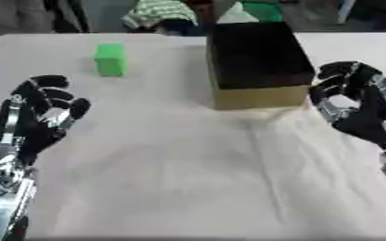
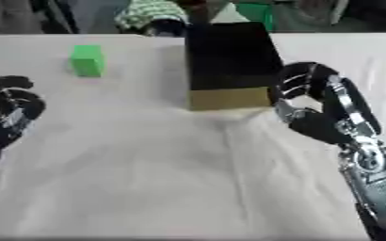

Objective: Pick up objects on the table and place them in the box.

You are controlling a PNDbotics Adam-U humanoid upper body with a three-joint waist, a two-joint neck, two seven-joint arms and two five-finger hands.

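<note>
A small green block [image 1: 110,59] stands on the white-covered table [image 1: 188,174] at the far left. A cardboard box [image 1: 256,63] with a dark inside stands at the far middle, open at the top. My left hand [image 1: 38,113] hovers at the left edge, below and to the left of the green block, fingers curled and holding nothing. My right hand [image 2: 316,106] sits just right of the box's front corner, fingers curled, holding nothing that I can see.
The cloth is creased in front of the box. People and coloured items [image 1: 159,14] show beyond the table's far edge.
</note>
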